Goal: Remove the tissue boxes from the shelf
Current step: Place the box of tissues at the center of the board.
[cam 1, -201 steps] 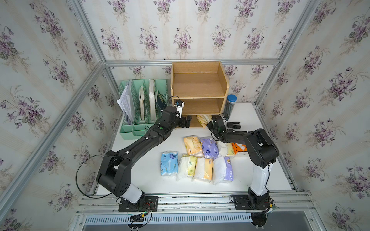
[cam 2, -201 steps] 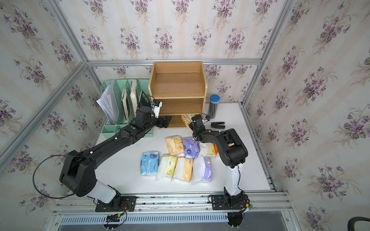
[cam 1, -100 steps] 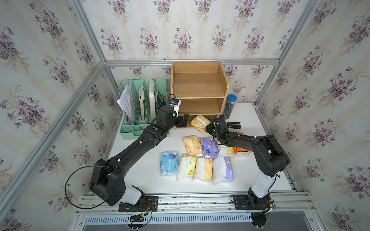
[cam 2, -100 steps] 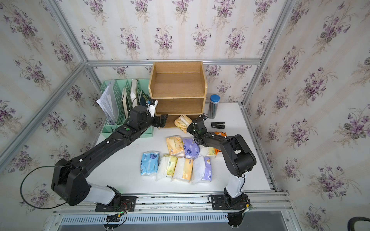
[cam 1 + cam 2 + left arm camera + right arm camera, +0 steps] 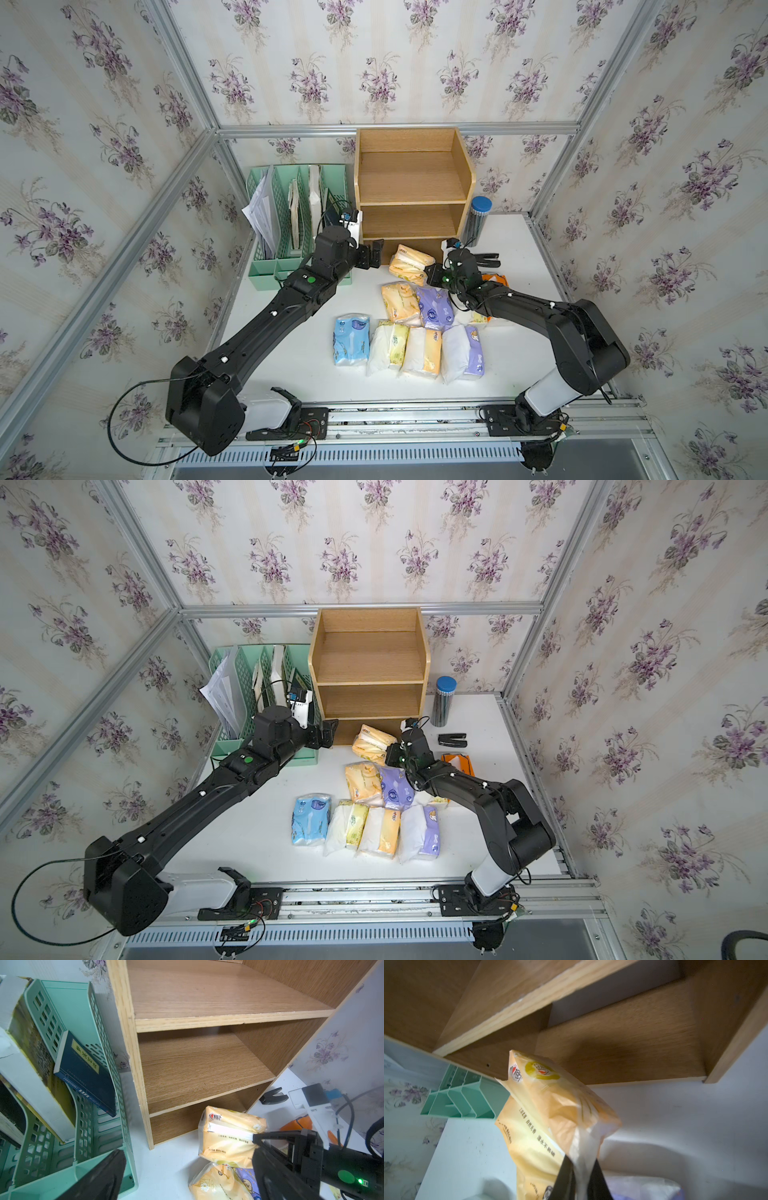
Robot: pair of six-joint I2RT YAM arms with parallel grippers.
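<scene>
— So, right hand (image 5: pixel 580 1165) status?
— Clamped narrow on the clear plastic end of a yellow-orange tissue pack (image 5: pixel 409 259). Both top views show that pack mid-frame, just below the shelf (image 5: pixel 411 178) front, tilted, outside the tiers. Whether it touches the worktop (image 5: pixel 291 365): cannot tell. Left wrist view agrees: the pack's printed end faces the lowest tier's opening.
— Left hand (image 5: pixel 372 254)?
— Wide, holding nothing. Sits left of that pack, at the shelf's lower left corner, just beside the green file rack (image 5: pixel 282 208).
— Other packs?
— Grouped on the worktop below centre: orange pack (image 5: pixel 399 301) and purple pack (image 5: pixel 434 307) touching side by side, then a row of four under them, blue pack (image 5: pixel 351 338) at its left end. Blue-capped tube (image 5: pixel 478 216) stands right of the shelf.
</scene>
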